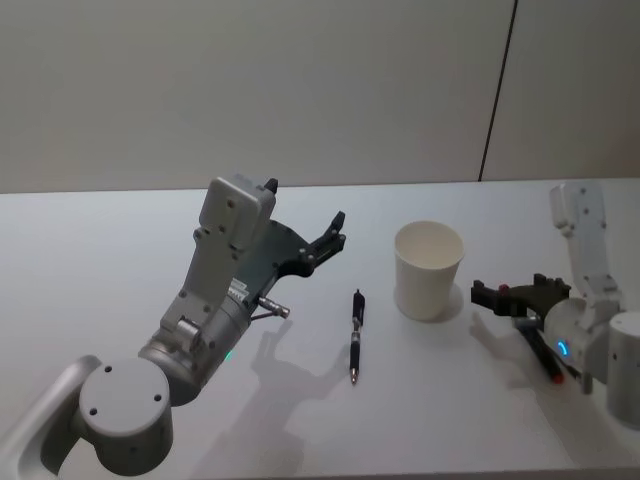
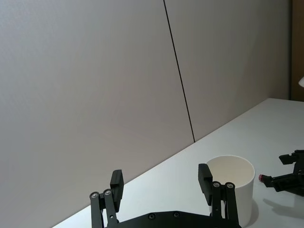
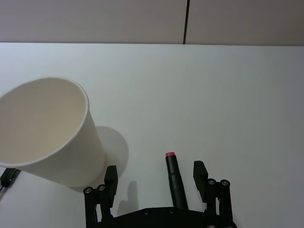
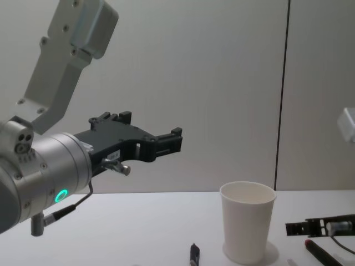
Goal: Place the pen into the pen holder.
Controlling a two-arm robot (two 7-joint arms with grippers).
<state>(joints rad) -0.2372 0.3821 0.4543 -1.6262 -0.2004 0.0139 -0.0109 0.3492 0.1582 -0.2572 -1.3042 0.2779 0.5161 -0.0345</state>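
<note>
Two pens on the surface (image 1: 150, 230). A black pen (image 1: 356, 335) lies flat at 7 o'clock of the pen holder (image 1: 428, 272) in the head view, its long axis running 12 to 6. A red-tipped pen (image 3: 174, 178) lies flat at 4 o'clock of the holder. The pen holder, a white paper cup, stands upright and empty, between the two pens.

Key relation: the right gripper (image 3: 155, 169) sits low at 3 o'clock of the holder. Its fingers are apart, and the red-tipped pen lies lengthwise between them with a gap on each side, not clamped. The red tip points forward, out past the fingertips.

The left gripper (image 1: 335, 235) is raised well above the surface, fingers apart and empty. The black pen lies at 5 o'clock of it. The left forearm angles up and forward, gripper levelled toward the holder.

Likely next move: the right arm, already lined up on the red-tipped pen, closes on it. The left arm would need a long descent to reach the black pen.
</note>
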